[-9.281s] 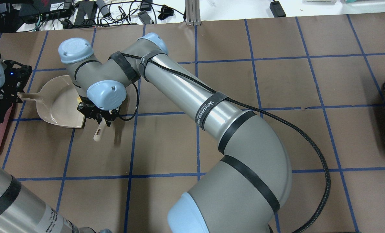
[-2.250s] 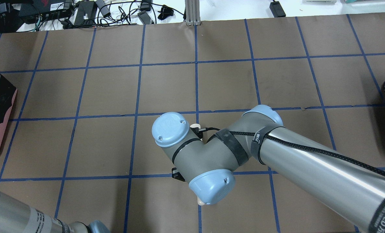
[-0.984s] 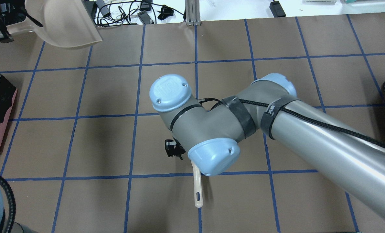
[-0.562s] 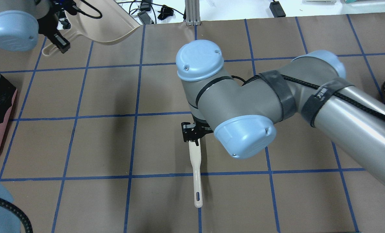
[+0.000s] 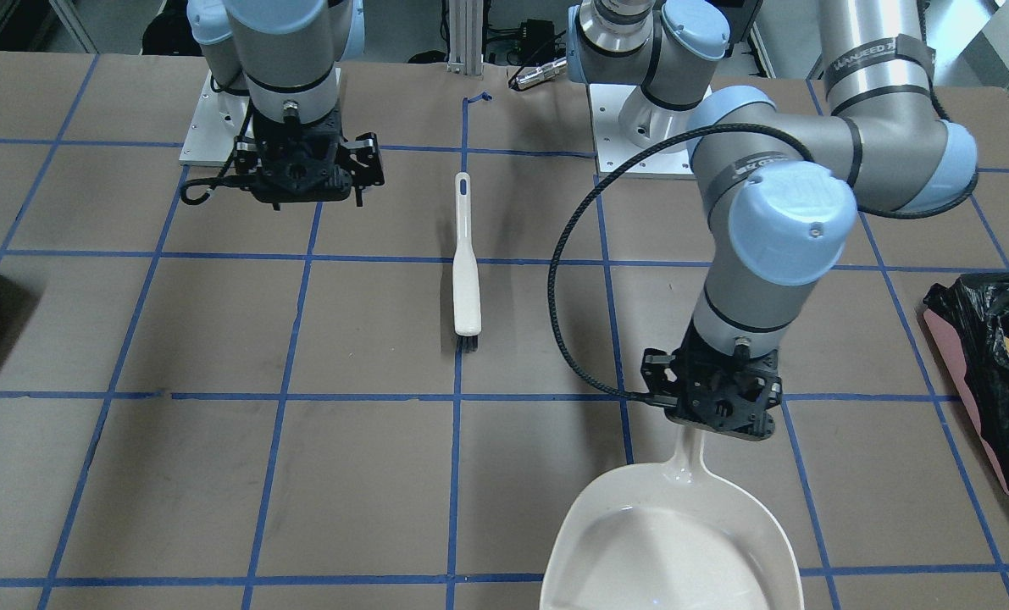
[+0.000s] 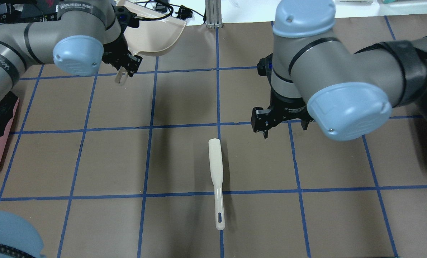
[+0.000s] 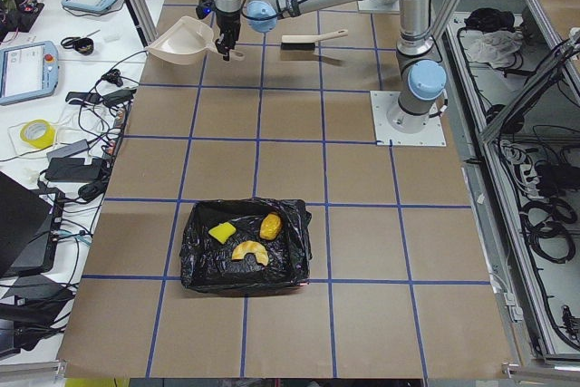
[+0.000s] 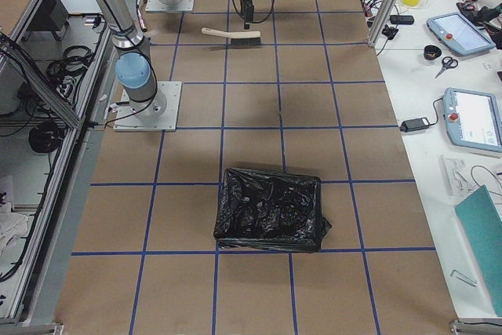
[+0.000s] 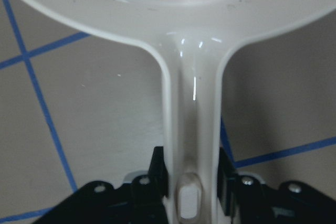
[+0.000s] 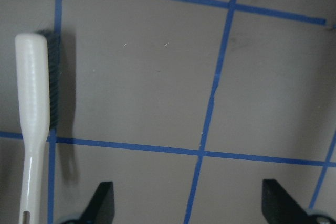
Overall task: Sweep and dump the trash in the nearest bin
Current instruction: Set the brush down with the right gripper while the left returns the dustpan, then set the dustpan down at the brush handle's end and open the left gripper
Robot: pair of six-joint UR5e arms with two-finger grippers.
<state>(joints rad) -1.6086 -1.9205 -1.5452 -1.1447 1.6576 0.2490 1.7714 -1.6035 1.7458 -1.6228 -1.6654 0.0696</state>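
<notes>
Gridded table [image 6: 184,100]: trash [image 7: 245,251] in bin [image 7: 201,265], far from L gripper [image 5: 718,424] pinching dustpan [image 5: 665,542]; R gripper [image 10: 190,203] spread.

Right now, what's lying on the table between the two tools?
The white brush lies flat between the open right tool and the left tool, which grips the dustpan by its handle. Nothing else shows there. The front-facing view shows it best.

Bright even overhead light, soft shadows, glare streaks on dustpan [image 9: 192,72], wrist views slightly soft
</notes>
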